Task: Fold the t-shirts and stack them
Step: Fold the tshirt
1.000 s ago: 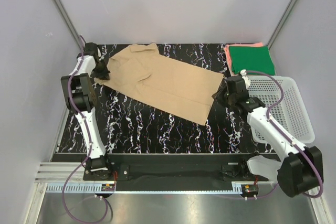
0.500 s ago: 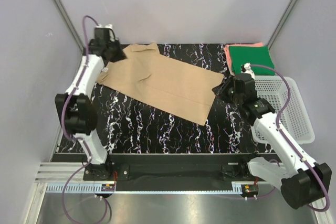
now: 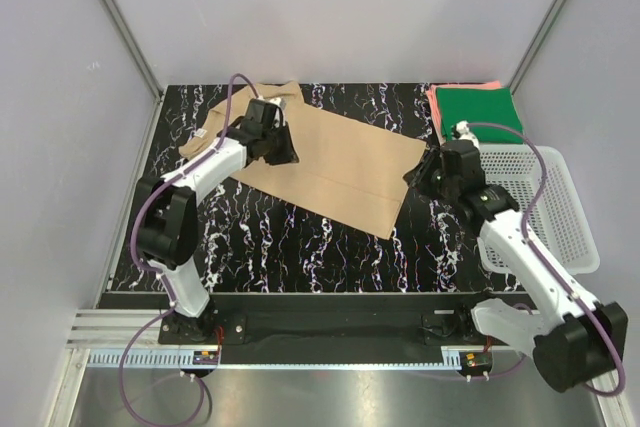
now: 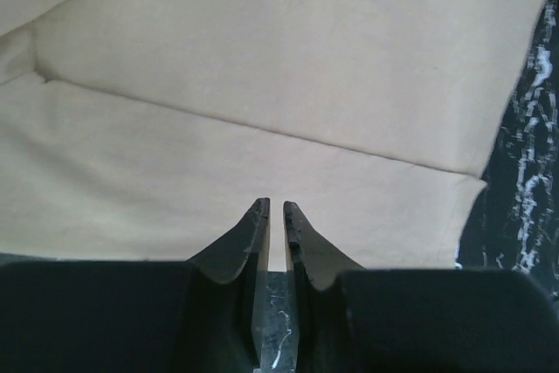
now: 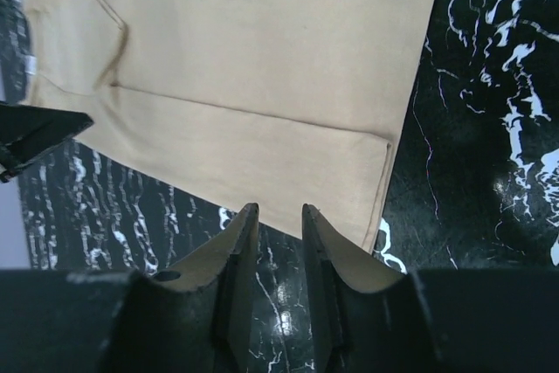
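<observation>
We list the tan t-shirt (image 3: 340, 162), part-folded across the far middle of the worktop (image 3: 300, 237), left gripper (image 4: 276, 209) nearly pressed together, right gripper (image 5: 275, 209) slightly spread, both empty: a shallow pinch could drag the fold open.

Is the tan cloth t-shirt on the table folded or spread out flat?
Partly folded: the tan cloth t-shirt lies flat and long, one side flap laid over its body, the flap's edge visible in both wrist views.
</observation>
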